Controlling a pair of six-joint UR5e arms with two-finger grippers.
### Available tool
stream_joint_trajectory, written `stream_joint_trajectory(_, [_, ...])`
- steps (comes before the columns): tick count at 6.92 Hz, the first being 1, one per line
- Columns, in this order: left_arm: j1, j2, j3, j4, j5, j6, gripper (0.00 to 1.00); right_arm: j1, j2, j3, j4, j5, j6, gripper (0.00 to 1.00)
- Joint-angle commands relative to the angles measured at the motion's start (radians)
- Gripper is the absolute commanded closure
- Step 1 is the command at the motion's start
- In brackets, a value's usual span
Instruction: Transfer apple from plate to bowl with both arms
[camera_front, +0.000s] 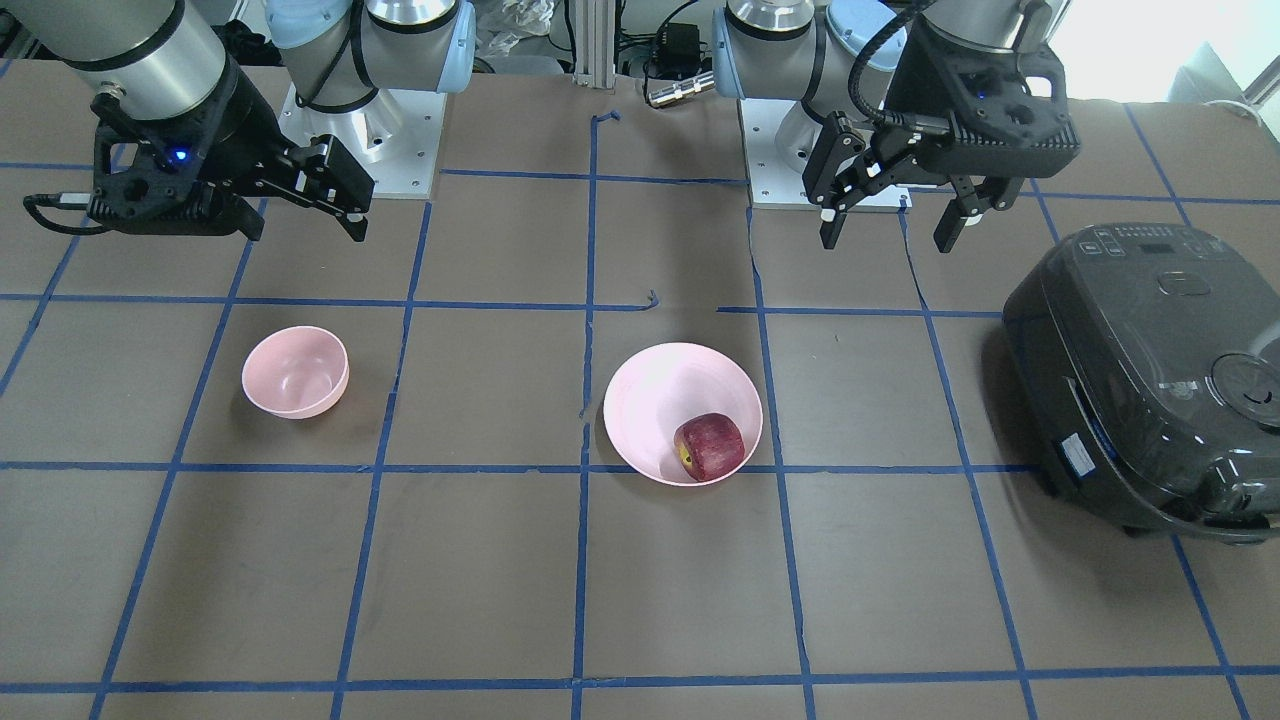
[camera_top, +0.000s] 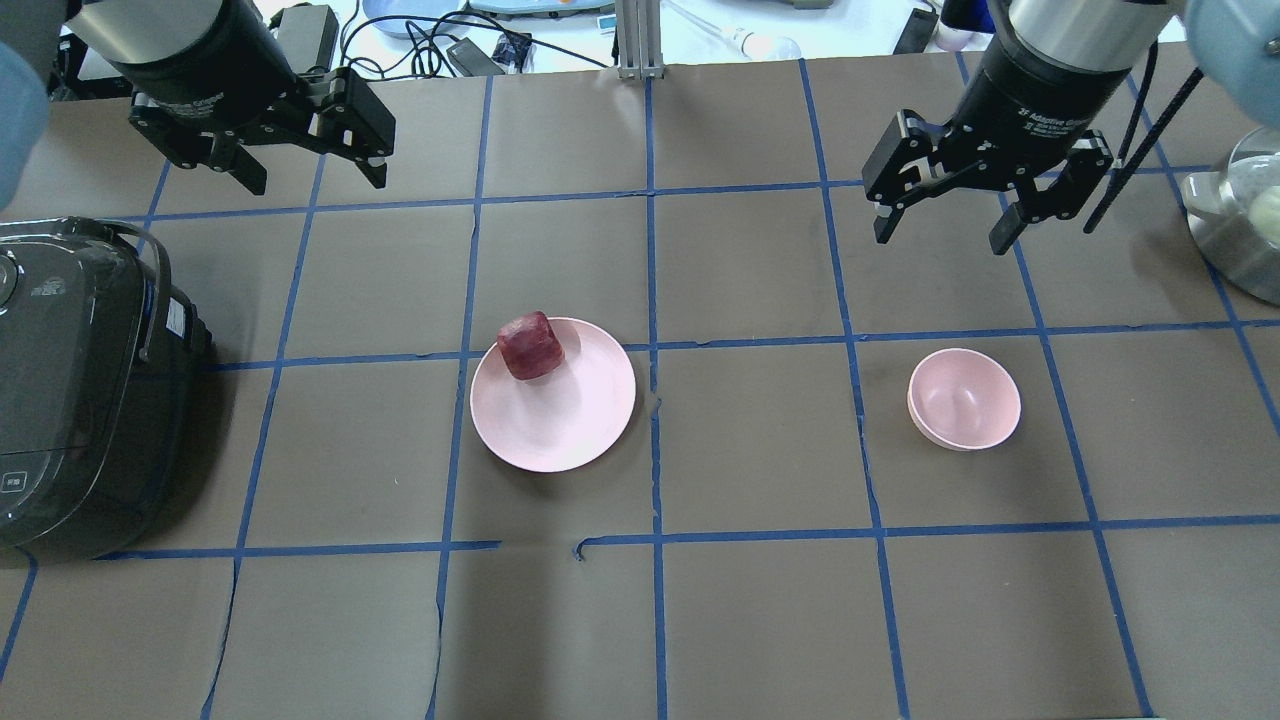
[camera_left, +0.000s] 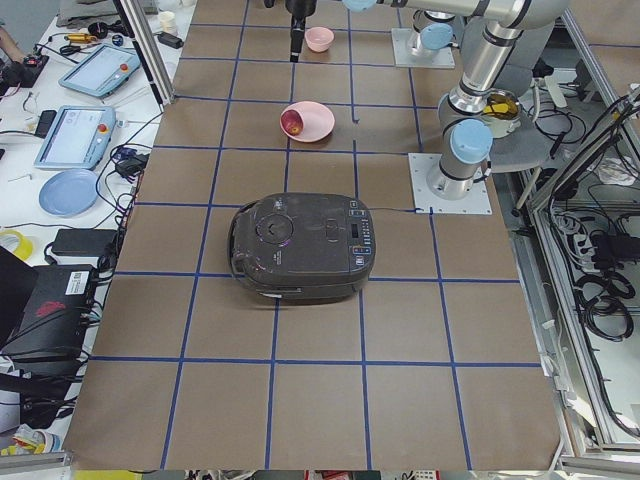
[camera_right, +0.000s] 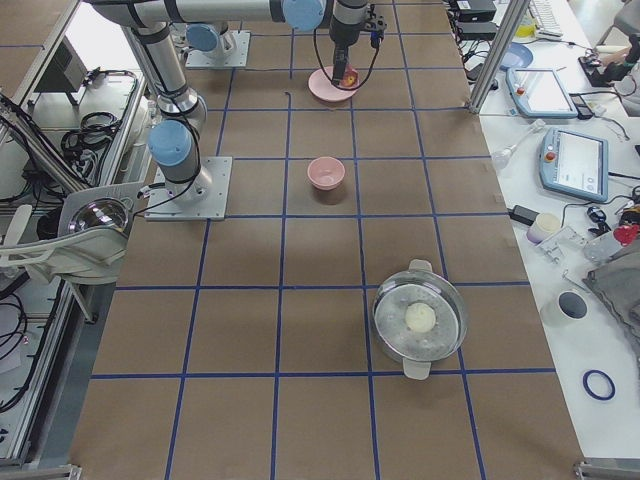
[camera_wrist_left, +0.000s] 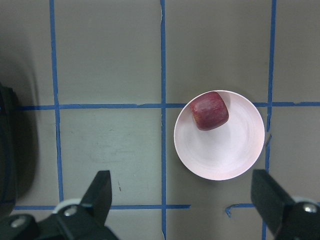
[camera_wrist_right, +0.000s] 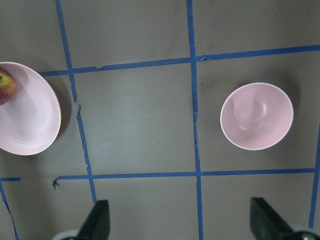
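Brown table (camera_top: 760, 450) with blue tape lines carries the apple (camera_top: 530, 345), which lies in the plate (camera_top: 570, 420) near the table's middle, against the rim toward the operators' edge. I see the bowl (camera_top: 965, 400) well apart from it, toward the table's right end. Above, the left gripper (camera_top: 315, 180) and the right gripper (camera_top: 940, 240) both hang with jaws spread wide, holding nothing.

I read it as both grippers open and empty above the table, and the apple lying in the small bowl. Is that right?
Not quite. The apple lies on the plate, near its rim, and the bowl is empty, as the overhead exterior view shows. The rest holds: the left gripper and the right gripper are open and empty above the table.
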Motion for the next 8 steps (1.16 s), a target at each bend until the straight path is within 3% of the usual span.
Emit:
stream_joint_trajectory(1, [-0.001,-0.002,0.000,0.000,-0.002,0.001,0.00,0.000,-0.001,0.000,0.001,-0.026,-0.004,0.00])
stream_joint_trajectory(8, [0.010,-0.006,0.000,0.002,-0.002,0.005,0.00,0.000,-0.001,0.000,0.000,-0.026,0.000,0.00])
